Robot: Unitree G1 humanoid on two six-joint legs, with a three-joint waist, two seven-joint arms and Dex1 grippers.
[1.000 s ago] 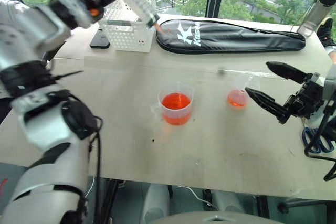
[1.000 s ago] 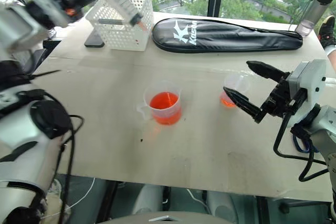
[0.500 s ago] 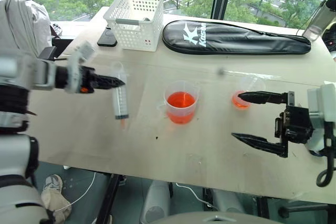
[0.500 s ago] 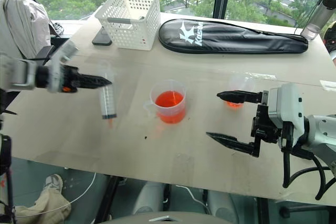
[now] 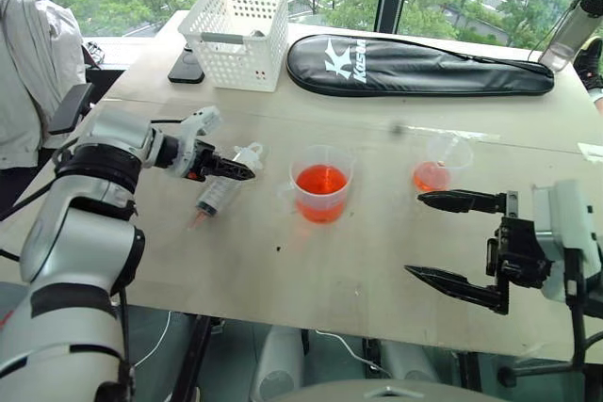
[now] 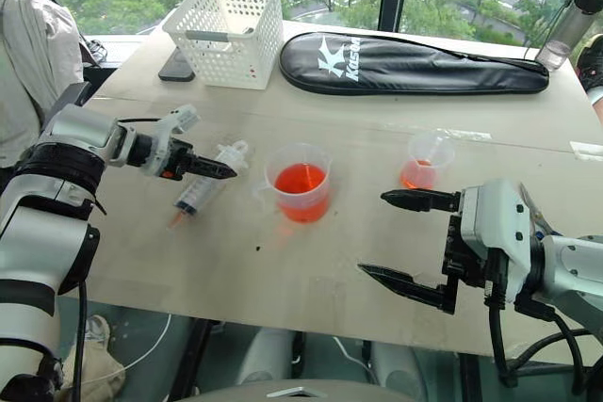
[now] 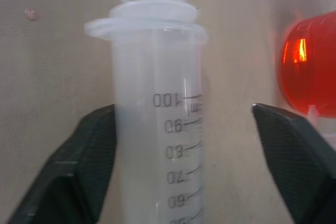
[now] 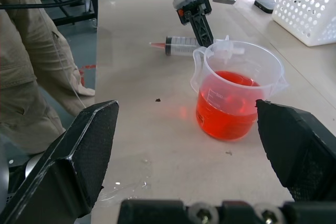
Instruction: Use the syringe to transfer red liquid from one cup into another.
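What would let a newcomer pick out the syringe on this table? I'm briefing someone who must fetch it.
Start at the white basket on the far side of the table; nearer the robot from it stands the handled measuring cup of red liquid. The syringe lies flat on the table beside that cup, at the left gripper. Unlike the upright cups, it is a clear tube with printed scale marks and an orange tip.

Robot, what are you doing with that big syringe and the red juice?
The syringe lies flat on the table, and the left gripper sits open around its barrel. Both the big cup and the small cup hold red liquid. The right gripper hangs open near the small cup, holding nothing.
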